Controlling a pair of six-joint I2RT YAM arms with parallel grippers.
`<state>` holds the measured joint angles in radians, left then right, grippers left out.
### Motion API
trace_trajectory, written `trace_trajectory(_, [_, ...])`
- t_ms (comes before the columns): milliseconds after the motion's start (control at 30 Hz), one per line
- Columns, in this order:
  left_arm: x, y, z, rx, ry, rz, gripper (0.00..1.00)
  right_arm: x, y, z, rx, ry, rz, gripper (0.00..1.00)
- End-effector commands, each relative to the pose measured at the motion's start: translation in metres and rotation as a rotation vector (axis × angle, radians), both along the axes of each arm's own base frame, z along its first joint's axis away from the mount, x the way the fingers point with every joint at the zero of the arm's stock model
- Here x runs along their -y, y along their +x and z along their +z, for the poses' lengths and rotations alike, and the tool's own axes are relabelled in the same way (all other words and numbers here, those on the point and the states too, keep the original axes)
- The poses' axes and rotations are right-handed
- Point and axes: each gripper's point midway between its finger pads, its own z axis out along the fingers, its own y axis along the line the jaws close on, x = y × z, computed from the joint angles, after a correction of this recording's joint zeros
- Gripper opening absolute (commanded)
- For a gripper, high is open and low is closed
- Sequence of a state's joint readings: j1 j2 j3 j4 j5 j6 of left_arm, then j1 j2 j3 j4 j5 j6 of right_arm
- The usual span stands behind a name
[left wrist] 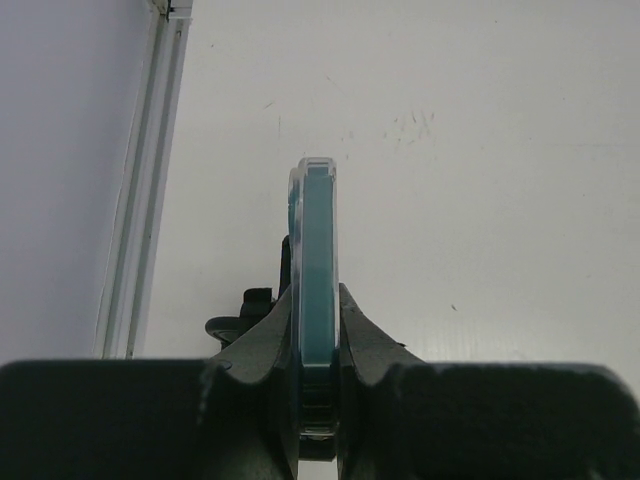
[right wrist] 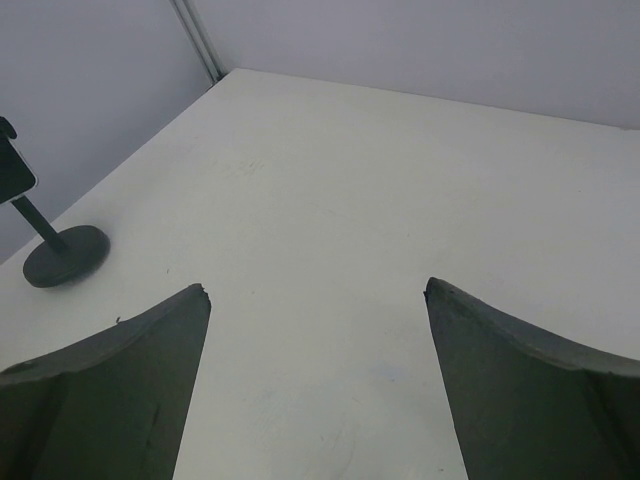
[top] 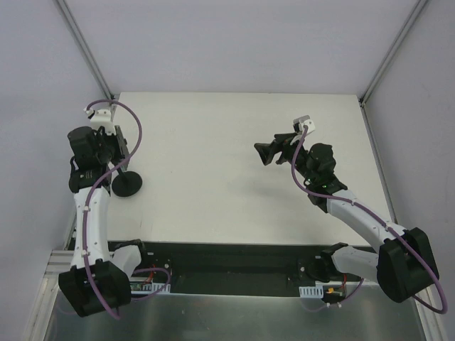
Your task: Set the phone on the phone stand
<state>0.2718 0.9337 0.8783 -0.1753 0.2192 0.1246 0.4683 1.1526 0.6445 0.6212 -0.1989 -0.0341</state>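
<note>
The phone is seen edge-on in the left wrist view, clamped between my left gripper's two fingers. In the top view the left gripper holds the phone at the table's left side, right over the phone stand, a black disc base with a thin stem. Part of the stand shows just left of the phone, below it. In the right wrist view the phone shows at the top of the stand's stem. I cannot tell if it rests in the holder. My right gripper is open and empty, mid-right.
The white table ends at a metal rail and grey wall close to the left of the stand. Grey walls enclose the back and right sides. Purple cables loop along both arms.
</note>
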Motion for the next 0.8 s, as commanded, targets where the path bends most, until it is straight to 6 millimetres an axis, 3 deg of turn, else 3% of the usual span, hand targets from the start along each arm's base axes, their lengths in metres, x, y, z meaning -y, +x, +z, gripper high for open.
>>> trace_trajectory(0, [-0.011, 0.037, 0.098, 0.276, 0.148, -0.103, 0.00, 0.004, -0.001, 0.018, 0.068, -0.009, -0.011, 0.92])
trace_trajectory(100, [-0.039, 0.059, 0.104, 0.261, 0.227, -0.038, 0.00, 0.008, 0.002, 0.016, 0.071, -0.020, -0.039, 0.92])
trace_trajectory(300, [-0.046, 0.099, 0.095, 0.259, 0.192, -0.098, 0.00, 0.006, 0.006, 0.013, 0.059, -0.032, -0.036, 0.92])
trace_trajectory(567, [-0.071, 0.104, 0.061, 0.241, 0.174, -0.081, 0.00, 0.006, 0.007, 0.010, 0.053, -0.037, -0.036, 0.93])
trace_trajectory(767, [-0.079, 0.092, 0.056, 0.258, 0.111, -0.136, 0.00, 0.000, 0.010, 0.006, 0.035, -0.034, -0.017, 0.93])
